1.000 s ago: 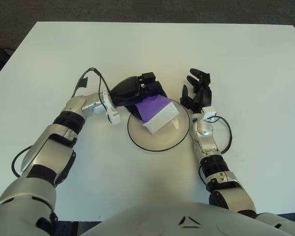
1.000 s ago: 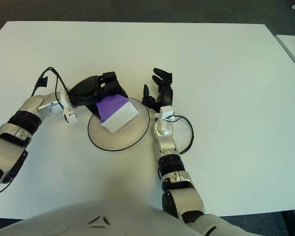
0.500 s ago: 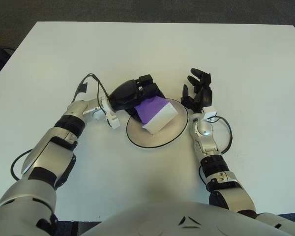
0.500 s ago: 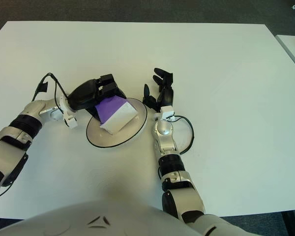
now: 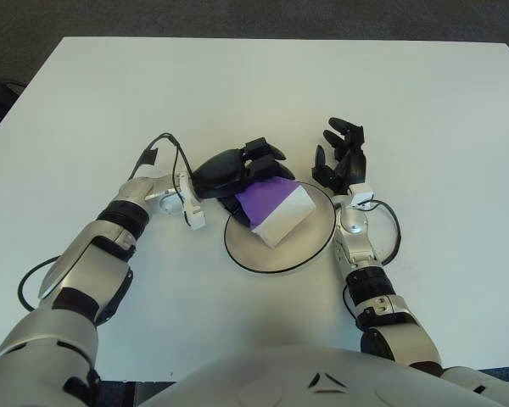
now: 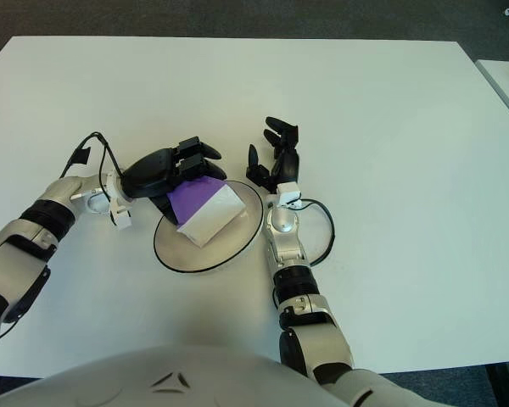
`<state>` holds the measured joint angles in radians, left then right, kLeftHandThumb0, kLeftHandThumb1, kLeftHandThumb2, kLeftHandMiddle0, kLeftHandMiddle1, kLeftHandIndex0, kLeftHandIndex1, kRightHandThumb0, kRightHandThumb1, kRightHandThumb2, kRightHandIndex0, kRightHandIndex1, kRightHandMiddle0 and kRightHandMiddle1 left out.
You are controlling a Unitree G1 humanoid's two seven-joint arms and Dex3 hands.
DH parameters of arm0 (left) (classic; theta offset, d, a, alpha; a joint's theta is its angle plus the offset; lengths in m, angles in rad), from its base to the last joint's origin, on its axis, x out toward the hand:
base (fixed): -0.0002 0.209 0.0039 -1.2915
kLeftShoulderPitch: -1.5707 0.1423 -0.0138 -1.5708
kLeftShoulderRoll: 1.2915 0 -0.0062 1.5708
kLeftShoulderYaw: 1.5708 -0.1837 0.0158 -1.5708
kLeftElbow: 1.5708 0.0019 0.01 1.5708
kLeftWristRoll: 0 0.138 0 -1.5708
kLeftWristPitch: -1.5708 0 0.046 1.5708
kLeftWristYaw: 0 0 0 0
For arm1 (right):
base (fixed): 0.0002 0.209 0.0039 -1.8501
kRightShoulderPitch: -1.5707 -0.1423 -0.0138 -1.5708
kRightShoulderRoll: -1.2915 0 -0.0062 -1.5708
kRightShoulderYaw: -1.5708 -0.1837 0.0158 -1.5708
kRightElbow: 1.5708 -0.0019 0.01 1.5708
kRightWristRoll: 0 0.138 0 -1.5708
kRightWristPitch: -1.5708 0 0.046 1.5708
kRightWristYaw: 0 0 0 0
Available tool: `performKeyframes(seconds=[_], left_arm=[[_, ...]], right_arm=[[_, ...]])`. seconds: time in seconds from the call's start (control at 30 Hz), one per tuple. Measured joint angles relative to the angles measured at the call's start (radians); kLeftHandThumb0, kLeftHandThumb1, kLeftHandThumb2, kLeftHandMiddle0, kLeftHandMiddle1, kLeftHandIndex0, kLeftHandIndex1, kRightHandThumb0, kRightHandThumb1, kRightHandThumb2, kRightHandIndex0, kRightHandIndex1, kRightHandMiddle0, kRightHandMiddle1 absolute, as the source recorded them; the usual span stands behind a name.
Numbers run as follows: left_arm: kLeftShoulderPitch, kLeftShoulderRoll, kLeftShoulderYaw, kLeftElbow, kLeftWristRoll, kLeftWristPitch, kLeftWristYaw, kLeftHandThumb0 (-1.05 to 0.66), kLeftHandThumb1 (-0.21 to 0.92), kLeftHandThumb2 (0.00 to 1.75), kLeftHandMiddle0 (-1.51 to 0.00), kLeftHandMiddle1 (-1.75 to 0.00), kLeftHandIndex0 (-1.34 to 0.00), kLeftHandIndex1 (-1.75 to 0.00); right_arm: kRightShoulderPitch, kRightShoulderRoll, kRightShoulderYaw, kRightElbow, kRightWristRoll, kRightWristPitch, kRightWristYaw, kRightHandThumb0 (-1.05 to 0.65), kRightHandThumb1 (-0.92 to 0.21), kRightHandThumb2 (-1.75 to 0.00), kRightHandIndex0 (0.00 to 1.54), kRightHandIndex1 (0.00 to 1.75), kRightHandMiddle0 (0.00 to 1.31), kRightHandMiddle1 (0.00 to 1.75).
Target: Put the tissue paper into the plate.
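The purple-and-white tissue pack (image 5: 276,209) lies tilted in the round plate with a black rim (image 5: 263,265), at the middle of the white table. My left hand (image 5: 253,166) is at the pack's back left edge. Its fingers (image 5: 269,153) are stretched out over the pack's purple end and no longer wrap it. My right hand (image 5: 340,155) stands just beyond the plate's right rim with its fingers spread, holding nothing. The scene looks the same in the right eye view, where the pack (image 6: 205,208) rests in the plate (image 6: 187,263).
The white table (image 5: 424,102) reaches out on all sides of the plate. A black cable (image 5: 392,227) loops beside my right wrist, and another cable (image 5: 157,149) rises from my left wrist.
My left hand has flattened and its fingers have opened off the pack, which now rests lower in the plate. The plate has shifted slightly right and towards me. My right hand has not moved.
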<state>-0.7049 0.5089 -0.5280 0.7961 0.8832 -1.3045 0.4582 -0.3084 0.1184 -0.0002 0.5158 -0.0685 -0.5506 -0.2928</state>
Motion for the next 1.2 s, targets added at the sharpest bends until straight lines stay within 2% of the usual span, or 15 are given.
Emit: performKeyframes(seconds=[0.07,0.3,0.57,1.2], left_arm=[[0.000,0.003,0.000,-0.011,0.017,0.008,0.009,-0.86,0.92,0.76,-0.09,-0.23,0.00,-0.80],[0.002,0.008,-0.001,-0.028,0.073,0.032,0.066,-0.85,0.92,0.77,-0.11,-0.17,0.00,-0.82],[0.002,0.013,-0.010,-0.032,0.108,0.047,0.121,-0.83,0.92,0.74,-0.14,-0.16,0.00,-0.88],[-0.001,0.023,-0.046,-0.026,0.158,0.088,0.233,-0.81,0.92,0.70,-0.19,-0.16,0.00,-0.94]], right_arm=[[0.000,0.000,0.000,0.000,0.000,0.002,0.000,-0.41,-0.73,-0.79,0.33,0.81,0.01,1.11],[0.000,0.000,0.000,0.000,0.000,0.002,0.000,-0.40,-0.72,-0.79,0.33,0.81,0.02,1.11],[0.000,0.001,0.000,0.000,-0.001,0.008,-0.003,-0.39,-0.71,-0.79,0.34,0.82,0.03,1.12],[0.000,0.001,0.001,0.000,-0.002,0.013,-0.009,-0.34,-0.64,-0.92,0.38,0.84,0.01,1.14]])
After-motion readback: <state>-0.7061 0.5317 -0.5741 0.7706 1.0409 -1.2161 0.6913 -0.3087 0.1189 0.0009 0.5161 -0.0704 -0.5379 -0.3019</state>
